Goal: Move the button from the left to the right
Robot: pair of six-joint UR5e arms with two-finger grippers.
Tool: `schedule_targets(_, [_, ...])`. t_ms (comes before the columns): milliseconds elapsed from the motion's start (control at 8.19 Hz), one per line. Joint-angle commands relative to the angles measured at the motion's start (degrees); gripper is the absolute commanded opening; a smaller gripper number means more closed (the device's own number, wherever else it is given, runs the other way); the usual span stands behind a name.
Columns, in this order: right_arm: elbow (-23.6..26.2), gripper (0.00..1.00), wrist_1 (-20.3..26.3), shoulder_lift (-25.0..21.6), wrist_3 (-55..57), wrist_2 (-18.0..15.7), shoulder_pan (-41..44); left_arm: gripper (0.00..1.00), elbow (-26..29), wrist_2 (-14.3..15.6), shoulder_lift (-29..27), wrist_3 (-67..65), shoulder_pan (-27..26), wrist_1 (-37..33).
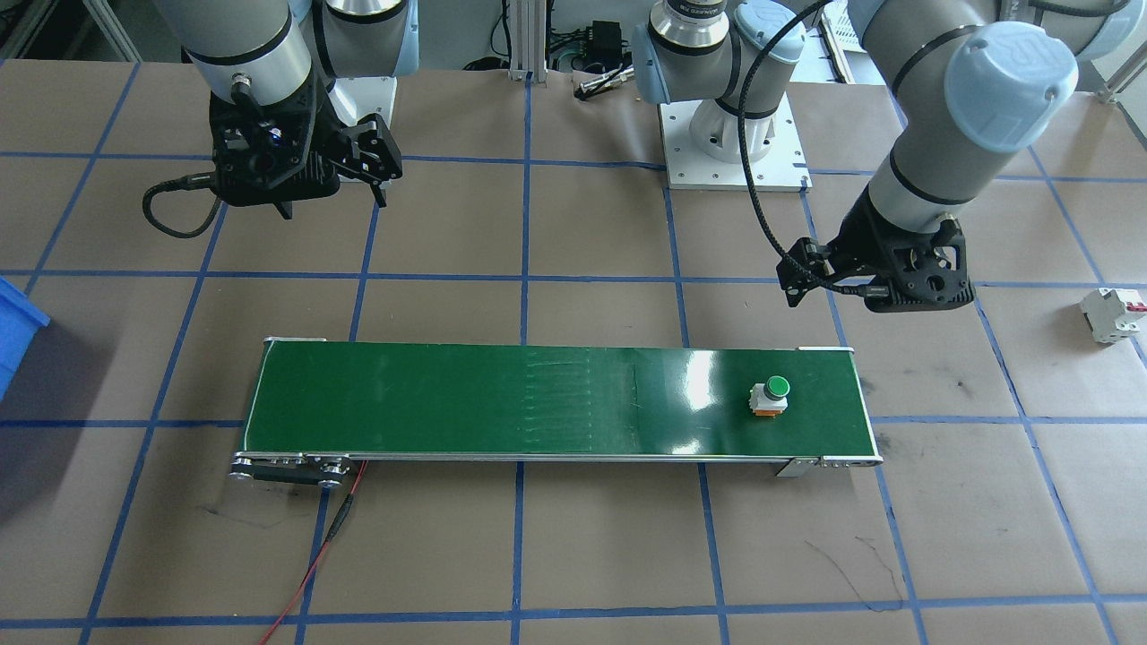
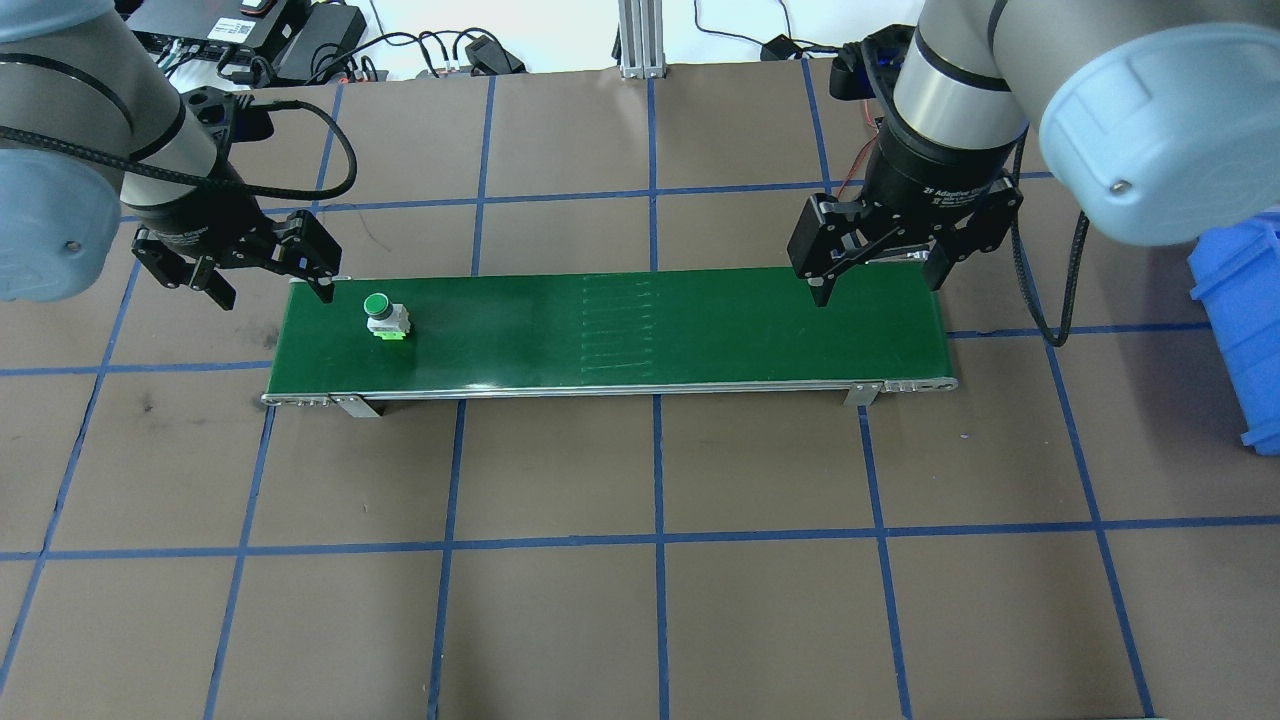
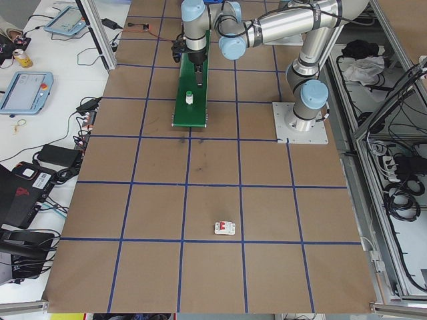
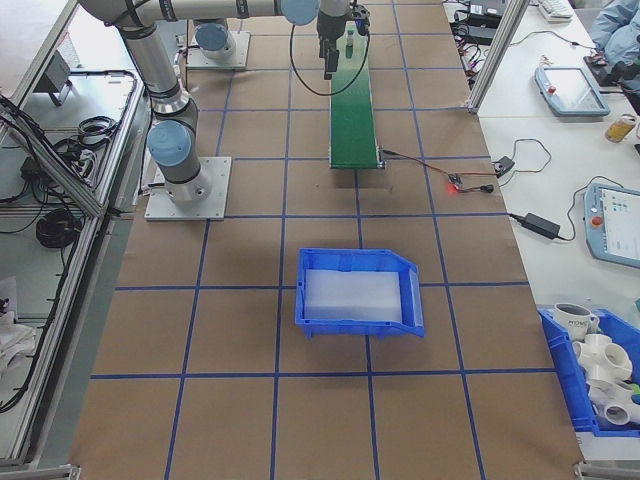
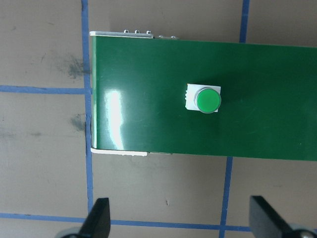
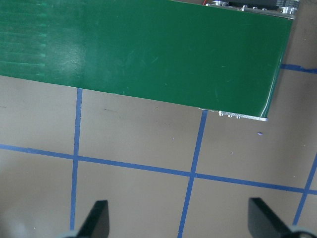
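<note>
Brown gridded counter is carrying a long green conveyor belt, where the small green-capped push button is sitting at the left end, untouched, while both left gripper and right gripper are hovering wide apart, gripping nothing.

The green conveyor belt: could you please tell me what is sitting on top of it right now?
Only the button stands on the conveyor belt, upright near its left end, green cap up. The belt surface under the button's base is hidden.

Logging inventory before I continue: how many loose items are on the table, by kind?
Button: 1
Circuit breaker: 1
Conveyor belt: 1
Blue bin: 1
Total: 4
</note>
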Motion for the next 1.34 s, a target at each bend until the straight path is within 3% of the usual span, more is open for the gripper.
schedule_targets(0, [1.65, 1.0, -4.04, 1.05, 0.19, 6.06, 0.0, 1.0, -0.01, -0.06, 3.79, -0.1, 0.12, -0.51])
schedule_targets(244, [3.58, 1.0, -9.77, 4.12, 2.54, 5.99, 0.0, 1.0, -0.1, 0.12, 3.1, -0.54, 0.3, -0.33])
schedule_targets(611, [4.2, 1.0, -11.8, 6.93, 3.79, 5.9, -1.4, 1.0, -0.63, 0.12, 4.15, -0.45, 0.3, -0.5])
schedule_targets(1221, [6.05, 0.99, -14.62, 7.21, 3.79, 5.99, -2.81, 1.0, -0.72, 0.12, 4.41, -0.45, 0.3, -0.85])
